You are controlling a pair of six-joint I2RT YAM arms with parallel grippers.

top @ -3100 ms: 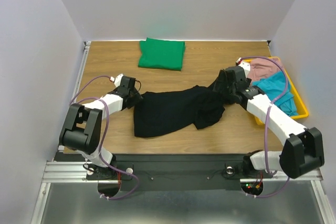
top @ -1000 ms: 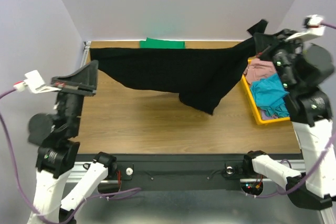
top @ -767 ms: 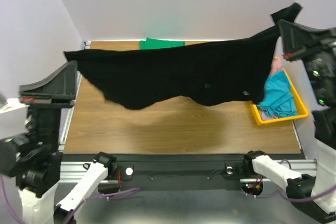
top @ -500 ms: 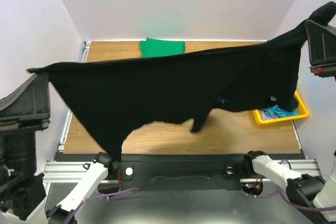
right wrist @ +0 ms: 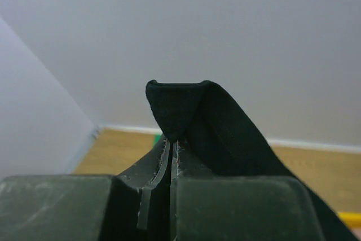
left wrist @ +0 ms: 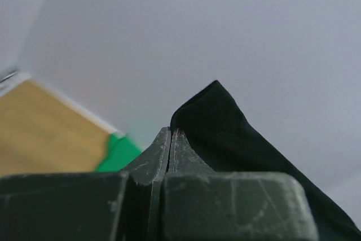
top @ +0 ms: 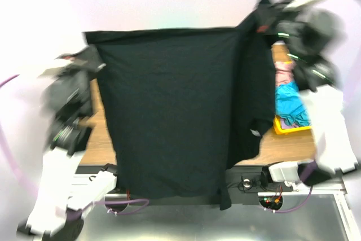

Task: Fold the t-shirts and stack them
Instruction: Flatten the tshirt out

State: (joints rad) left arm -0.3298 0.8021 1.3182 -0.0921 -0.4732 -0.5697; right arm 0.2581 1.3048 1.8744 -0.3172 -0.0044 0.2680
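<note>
Left tool point(left wrist: 171, 139) is clamped on a corner of the black t-shirt point(top: 169, 111), with only a small peak of cloth poking past its tips. The right tool point(right wrist: 171, 145) is likewise shut on a folded nub of the same shirt. Between them the shirt hangs in the air as a broad sheet above the tabletop point(top: 98, 134). In the overhead view its lower hem reaches past the near edge and covers part of the arm bases.

The green t-shirt point(left wrist: 115, 153) lies at the far edge of the tabletop. It shows only as a sliver in the left wrist view and is hidden behind the black sheet from above.

The main risk is a slip. Each pinch holds very little fabric, and both arms are blurred overhead, which suggests quick motion. A jerk could pull a corner free and drop that side in a heap.

The right side of the shirt hangs doubled over on itself. If it is laid down like this, I judge it would land creased rather than flat.

The low hem could snag on the arm bases or trail off the near edge as the shirt comes down.

A swing to the right could drag cloth into the yellow bin point(top: 287, 127) at the right edge, and a lay-down too far back could bury the green shirt.
</note>
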